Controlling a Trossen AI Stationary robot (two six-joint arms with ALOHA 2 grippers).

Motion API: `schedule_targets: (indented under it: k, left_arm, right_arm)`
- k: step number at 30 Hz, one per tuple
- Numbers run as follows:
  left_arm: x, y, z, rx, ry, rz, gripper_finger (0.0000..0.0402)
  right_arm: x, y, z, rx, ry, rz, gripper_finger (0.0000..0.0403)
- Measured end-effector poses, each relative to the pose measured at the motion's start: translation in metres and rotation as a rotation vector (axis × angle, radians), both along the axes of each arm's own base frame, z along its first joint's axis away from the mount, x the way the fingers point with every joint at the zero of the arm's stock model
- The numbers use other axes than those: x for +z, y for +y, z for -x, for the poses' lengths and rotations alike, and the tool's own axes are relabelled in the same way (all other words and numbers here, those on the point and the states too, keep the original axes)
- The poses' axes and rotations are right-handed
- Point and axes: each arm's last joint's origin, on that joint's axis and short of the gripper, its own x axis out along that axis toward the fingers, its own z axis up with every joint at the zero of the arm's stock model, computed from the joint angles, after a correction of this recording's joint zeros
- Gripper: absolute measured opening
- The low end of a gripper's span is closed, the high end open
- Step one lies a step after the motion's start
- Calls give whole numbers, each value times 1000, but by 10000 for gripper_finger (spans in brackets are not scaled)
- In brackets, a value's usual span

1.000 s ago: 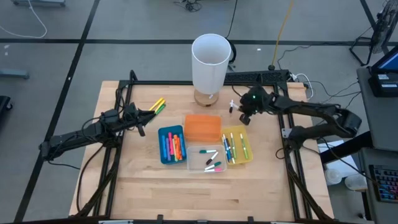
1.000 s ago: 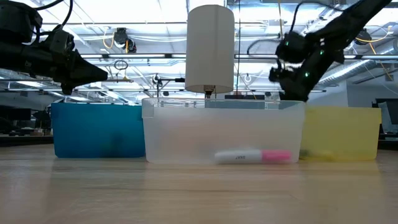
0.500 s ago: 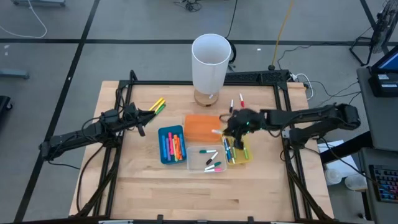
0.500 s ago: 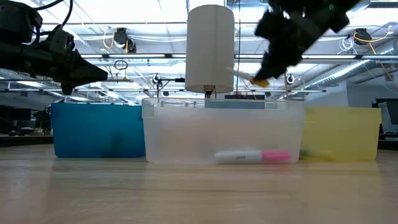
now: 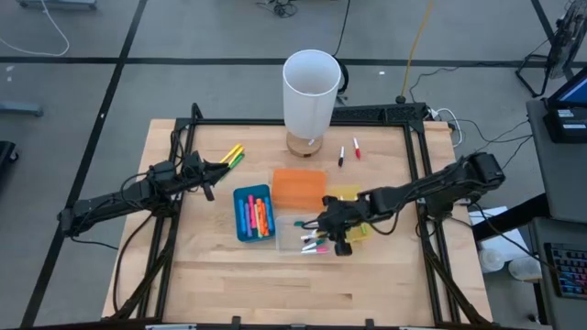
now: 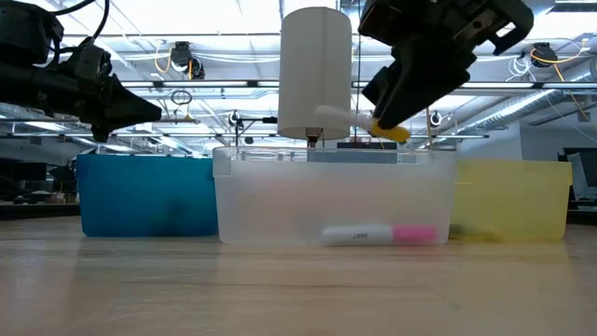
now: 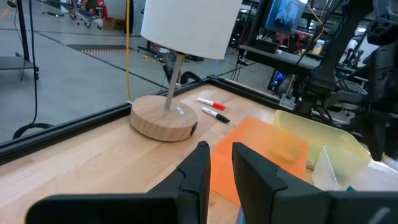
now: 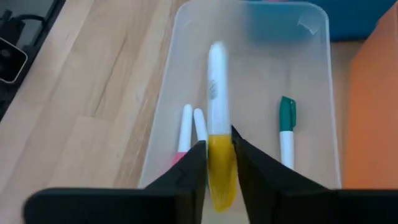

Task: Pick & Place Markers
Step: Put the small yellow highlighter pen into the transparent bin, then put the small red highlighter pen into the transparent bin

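My right gripper (image 5: 330,229) hangs over the clear bin (image 5: 292,244), shut on a white marker with a yellow cap (image 8: 214,93). Four more markers lie in that bin: a pink-capped one, two green-capped ones and a black-capped one. The blue bin (image 5: 240,215) holds several bright markers. A black marker (image 5: 340,157) and a red one (image 5: 356,148) lie on the table by the lamp. Yellow and green markers (image 5: 232,155) lie just beyond my left gripper (image 5: 216,172), whose fingers are nearly together with nothing between them. My right gripper pinches the marker by its yellow cap end (image 8: 221,165) between the two fingers. The white body (image 6: 338,115) sticks out forward past the fingertips, along the fingers. The marker is about level and lifted clear above the clear bin.
An orange bin (image 5: 298,186) stands on the far side of the clear bin, and a yellow bin (image 5: 348,194) to its right. A white-shaded lamp (image 5: 311,87) on a wooden base (image 7: 163,117) stands at the table's far edge. Bare wood lies along the near edge.
My right gripper has travelled from beside the loose markers near the lamp toward the table's near edge and leftward, passing the yellow bin, and now hangs over the clear bin, carrying the yellow-capped marker.
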Motion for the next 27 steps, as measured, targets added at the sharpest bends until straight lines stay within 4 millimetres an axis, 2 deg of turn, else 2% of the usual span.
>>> schedule_targets:
  k: [7, 11, 16, 21, 24, 27]
  left_arm:
    - [0, 0, 0, 0, 0, 0, 72]
    - [0, 0, 0, 0, 0, 0, 72]
    - [0, 0, 0, 0, 0, 0, 72]
    - [0, 0, 0, 0, -1, 0, 72]
    - [0, 0, 0, 0, -1, 0, 72]
    - [0, 0, 0, 0, -3, -1, 72]
  right_arm:
    - [7, -1, 1, -19, -29, -17, 125]
    - [12, -14, 7, -123, -17, 95, 138]
    - [34, -60, 28, -506, -15, 308, 144]
    - [50, -122, 58, -797, 56, 333, 140]
    - [45, -160, 75, -951, 109, 330, 138]
    - [29, -194, 89, -1013, 135, 208, 137]
